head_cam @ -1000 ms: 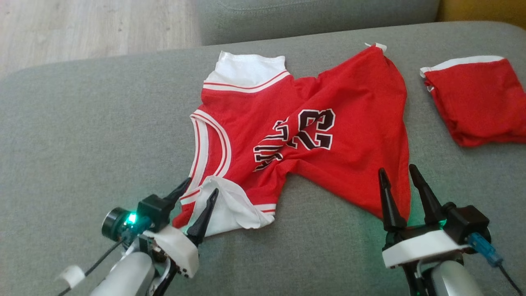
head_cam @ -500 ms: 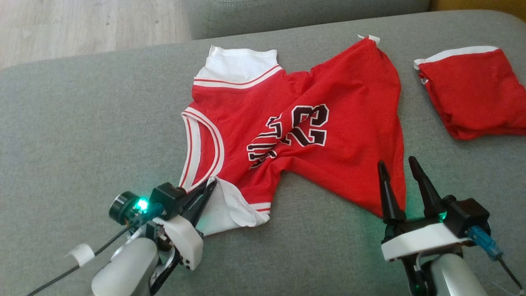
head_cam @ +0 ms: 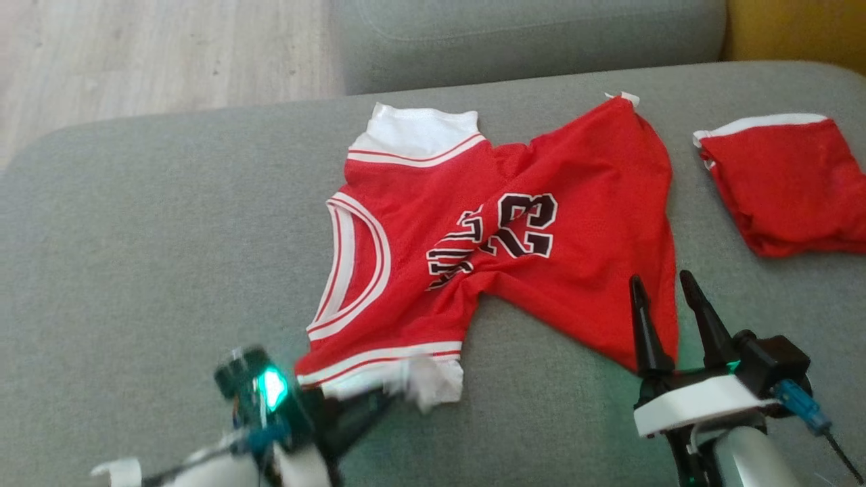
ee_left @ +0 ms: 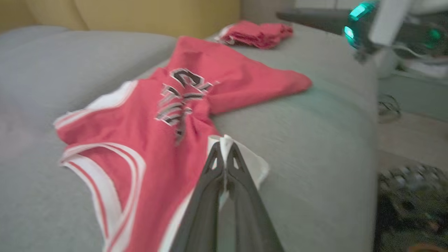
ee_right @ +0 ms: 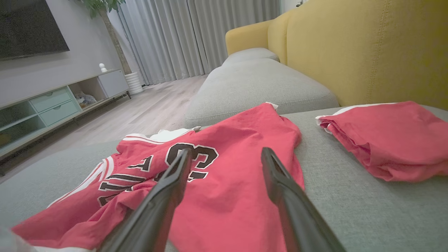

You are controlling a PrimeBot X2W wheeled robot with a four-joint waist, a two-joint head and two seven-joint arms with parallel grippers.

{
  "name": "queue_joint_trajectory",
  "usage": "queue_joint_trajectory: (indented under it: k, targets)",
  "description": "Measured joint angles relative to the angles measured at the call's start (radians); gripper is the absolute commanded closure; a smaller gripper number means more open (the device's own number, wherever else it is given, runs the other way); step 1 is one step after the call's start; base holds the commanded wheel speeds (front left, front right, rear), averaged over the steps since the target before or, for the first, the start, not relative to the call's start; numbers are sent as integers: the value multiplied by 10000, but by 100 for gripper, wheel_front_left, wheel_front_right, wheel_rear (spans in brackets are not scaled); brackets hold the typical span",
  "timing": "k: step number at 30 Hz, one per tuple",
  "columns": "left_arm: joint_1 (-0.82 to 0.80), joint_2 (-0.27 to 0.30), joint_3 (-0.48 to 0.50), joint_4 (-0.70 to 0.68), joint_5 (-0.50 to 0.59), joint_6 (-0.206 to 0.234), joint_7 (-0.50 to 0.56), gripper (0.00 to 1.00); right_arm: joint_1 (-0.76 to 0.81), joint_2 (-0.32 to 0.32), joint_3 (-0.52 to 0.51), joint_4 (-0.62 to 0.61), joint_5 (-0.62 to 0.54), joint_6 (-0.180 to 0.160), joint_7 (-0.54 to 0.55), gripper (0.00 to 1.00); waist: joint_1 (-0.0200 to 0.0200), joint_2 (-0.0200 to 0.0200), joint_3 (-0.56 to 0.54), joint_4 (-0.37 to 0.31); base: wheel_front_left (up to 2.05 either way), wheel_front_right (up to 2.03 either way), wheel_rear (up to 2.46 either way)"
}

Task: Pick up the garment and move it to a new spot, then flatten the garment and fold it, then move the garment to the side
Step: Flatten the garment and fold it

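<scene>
**Left tool pinches the jersey's white corner; right tool stands wide**

The left tool (head_cam: pixel 379 406), blurred at the bottom left of the head view, has its two fingers pressed together. In the left wrist view, the left tool (ee_left: pixel 224 145) grips a fold of the white corner (ee_left: pixel 252 164) between its tips.

That white corner (head_cam: pixel 433 382) belongs to the red jersey (head_cam: pixel 419 203), which lies rumpled across the middle of the grey sofa (head_cam: pixel 135 237). The number 23 faces up.

At the lower right, the right tool (head_cam: pixel 661 277) has its fingers spread wide and holds nothing. Its tips lie over the jersey's near right edge. They do not touch the cloth.

In the right wrist view, the right tool (ee_right: pixel 226 152) frames the jersey (ee_right: pixel 245 140).

A folded red garment (head_cam: pixel 785 182) lies apart at the right edge. A yellow backrest (ee_right: pixel 367 52) rises behind it. Wooden floor (head_cam: pixel 135 54) shows at the upper left.
</scene>
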Motion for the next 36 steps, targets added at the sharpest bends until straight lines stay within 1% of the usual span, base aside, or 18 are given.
queue_joint_trajectory:
  k: [3,4,6,7,8,9,13,15,16,17,21,25,27,29,32,33,34,36]
  targets:
    - [-26,1009,-1329,-796,-328,-21,512,100,-2,0,13,12,13,0,0,0,-1,0,-82,122,0,0,0]
    - [-37,1292,-1615,-918,-391,-21,665,100,-2,0,13,13,35,0,0,0,0,0,-85,152,0,0,0]
    - [-81,1703,-1875,-965,-430,-21,953,100,-4,0,23,13,113,0,0,0,0,0,-62,189,0,0,0]
    - [-131,1793,-1906,-955,-545,-21,1070,82,-4,-2,40,21,128,0,0,0,0,0,-42,203,0,0,0]
    - [-180,1804,-1906,-928,-662,-21,1126,13,-4,-2,73,29,138,0,0,0,0,0,-18,210,0,0,0]
    - [-223,1793,-1912,-901,-667,-21,1152,0,-4,0,115,38,151,0,0,0,0,0,10,211,0,0,0]
    - [-237,1753,-1994,-564,-882,-21,1482,0,-5,-2,121,105,148,0,0,0,1,0,67,159,0,0,0]
    - [-235,1737,-1944,-385,-1110,-15,1398,0,-7,0,94,125,142,0,0,0,1,0,70,118,0,0,0]
    - [-234,1714,-1818,-313,-1298,56,1275,0,-7,0,65,125,128,0,0,0,1,0,64,96,0,0,0]
    - [-234,1676,-1595,-253,-1496,230,1081,0,-9,-2,40,128,94,0,0,0,1,0,53,70,0,0,0]
    - [-233,1285,-290,-144,-2579,1195,17,0,-9,0,21,123,67,0,0,0,1,0,-18,-79,0,0,0]
    - [-127,593,1239,134,-3712,2299,-1246,0,-9,-2,13,90,67,0,0,0,1,0,-84,-265,0,0,0]
    - [-35,203,1964,288,-4077,2673,-1511,0,-9,0,13,35,52,0,0,0,0,0,-91,-360,0,0,0]
    - [132,-217,2660,445,-4163,3066,-1607,0,-8,-2,19,-48,-2,0,0,0,0,0,-52,-448,0,0,0]
    - [437,-874,3695,531,-3841,3336,-1609,0,-17,0,58,-144,-15,0,0,0,0,0,100,-563,0,0,0]
    - [437,-874,3695,531,-3841,3336,-1609,0,-17,0,58,-144,-15,0,0,0,0,0,100,-563,0,0,0]
    - [511,-1072,3952,573,-3593,3344,-1611,0,-30,0,65,-188,-29,0,0,0,0,0,169,-595,0,0,0]
    - [517,-1308,4071,786,-2993,3285,-1615,0,-57,0,71,-278,-84,0,0,0,1,0,335,-661,0,0,0]
